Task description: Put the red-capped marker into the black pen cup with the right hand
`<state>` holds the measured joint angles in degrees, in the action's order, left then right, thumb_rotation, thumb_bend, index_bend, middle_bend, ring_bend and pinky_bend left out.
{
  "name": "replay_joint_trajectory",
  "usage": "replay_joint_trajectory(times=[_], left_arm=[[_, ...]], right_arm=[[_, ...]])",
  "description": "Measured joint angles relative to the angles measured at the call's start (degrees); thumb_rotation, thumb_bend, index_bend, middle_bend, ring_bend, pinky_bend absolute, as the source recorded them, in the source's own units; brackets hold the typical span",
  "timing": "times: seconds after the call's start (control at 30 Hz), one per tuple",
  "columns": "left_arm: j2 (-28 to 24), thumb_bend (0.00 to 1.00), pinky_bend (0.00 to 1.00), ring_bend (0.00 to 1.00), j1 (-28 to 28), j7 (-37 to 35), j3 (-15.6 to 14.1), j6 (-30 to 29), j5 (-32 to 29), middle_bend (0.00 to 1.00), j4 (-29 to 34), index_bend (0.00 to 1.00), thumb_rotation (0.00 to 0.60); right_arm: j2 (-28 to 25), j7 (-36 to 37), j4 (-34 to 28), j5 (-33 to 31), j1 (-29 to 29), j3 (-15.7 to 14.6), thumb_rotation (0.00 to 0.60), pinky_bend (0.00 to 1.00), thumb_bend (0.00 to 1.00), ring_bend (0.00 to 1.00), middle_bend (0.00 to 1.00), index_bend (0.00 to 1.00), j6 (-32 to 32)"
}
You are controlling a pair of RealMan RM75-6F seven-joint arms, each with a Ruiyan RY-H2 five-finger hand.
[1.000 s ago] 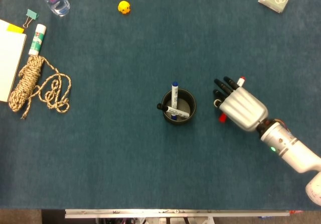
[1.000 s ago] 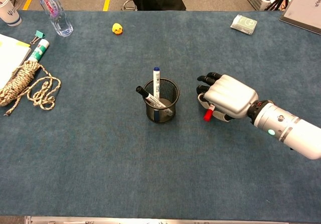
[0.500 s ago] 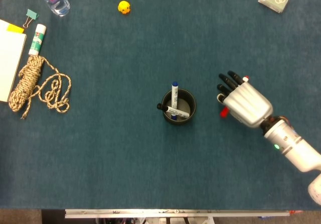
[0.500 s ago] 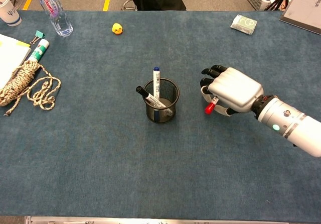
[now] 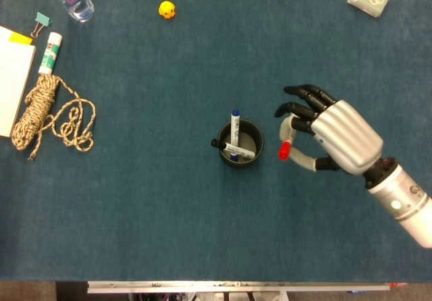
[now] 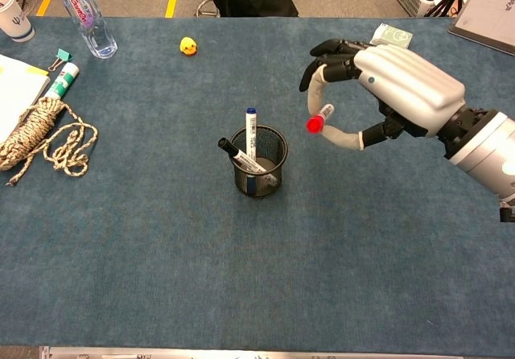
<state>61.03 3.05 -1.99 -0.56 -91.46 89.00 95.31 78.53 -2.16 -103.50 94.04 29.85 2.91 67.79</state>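
Right robot hand [image 6: 394, 85]: raised above the bench [image 6: 161, 254], fingers curled around the red-capped marker [image 6: 318, 121]; only the red cap end and a short white stretch show, as it points towards the camera. Marker sits just right of the black pen cup [image 6: 258, 162], apart from it. Cup holds two pens, lower ends obscured by mesh. Left robot hand: out of frame.

The right hand [image 6: 394, 85] holds the red-capped marker [image 6: 319, 120] — its cap and some of its white barrel show.
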Motion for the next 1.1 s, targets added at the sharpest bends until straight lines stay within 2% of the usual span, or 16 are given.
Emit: replay_joint_trajectory(times=[0.17, 0.43, 0.7, 0.8, 0.93, 1.0, 1.1], left_arm=[[-0.15, 0.31, 0.1, 0.2, 0.22, 0.09, -0.03, -0.27, -0.09, 0.22, 0.13, 0.2, 0.6], [0.04, 0.31, 0.1, 0.2, 0.24, 0.02, -0.12, 0.25, -0.53, 0.22, -0.04, 0.2, 0.6], [-0.1, 0.31, 0.1, 0.2, 0.45, -0.4, -0.1, 0.34, -1.1, 0.22, -0.47, 0.2, 0.6], [-0.08, 0.31, 0.1, 0.2, 0.53, -0.63, -0.05, 0.25, -1.2, 0.22, -0.72, 0.2, 0.6], [-0.11, 0.31, 0.1, 0.2, 0.49, -0.65, -0.01, 0.63, -1.58, 0.22, -0.83, 0.2, 0.6], [-0.1, 0.31, 0.1, 0.2, 0.39, -0.61, 0.01, 0.76, -1.55, 0.22, -0.81, 0.2, 0.6], [0.02, 0.31, 0.1, 0.2, 0.19, -0.51, 0.11, 0.92, -1.44, 0.22, -0.79, 0.2, 0.6]], right_arm=[[0.08, 8.35, -2.95, -0.44, 1.33, 1.04, 0.6, 0.16, 0.35, 0.13, 0.36, 0.62, -0.57], [6.23, 8.05, -1.29, -2.75, 3.19, 1.8, 0.6, 0.16, 0.35, 0.13, 0.37, 0.62, -3.19], [11.75, 9.34, 3.76, -4.52, 4.42, 1.39, 0.6, 0.16, 0.35, 0.13, 0.36, 0.62, -5.32], [12.68, 11.35, 6.12, -4.05, 4.7, 0.67, 0.6, 0.14, 0.35, 0.13, 0.31, 0.51, -5.76], [13.06, 14.15, 8.8, -2.54, 5.01, -0.4, 0.6, 0.05, 0.34, 0.05, 0.18, 0.17, -5.87], [12.87, 14.86, 9.57, -1.69, 5.05, -0.77, 0.6, 0.03, 0.34, 0.02, 0.12, 0.06, -5.4], [12.15, 15.03, 9.88, -0.77, 4.83, -1.06, 0.6, 0.01, 0.34, 0.0, 0.06, 0.0, -4.17]])
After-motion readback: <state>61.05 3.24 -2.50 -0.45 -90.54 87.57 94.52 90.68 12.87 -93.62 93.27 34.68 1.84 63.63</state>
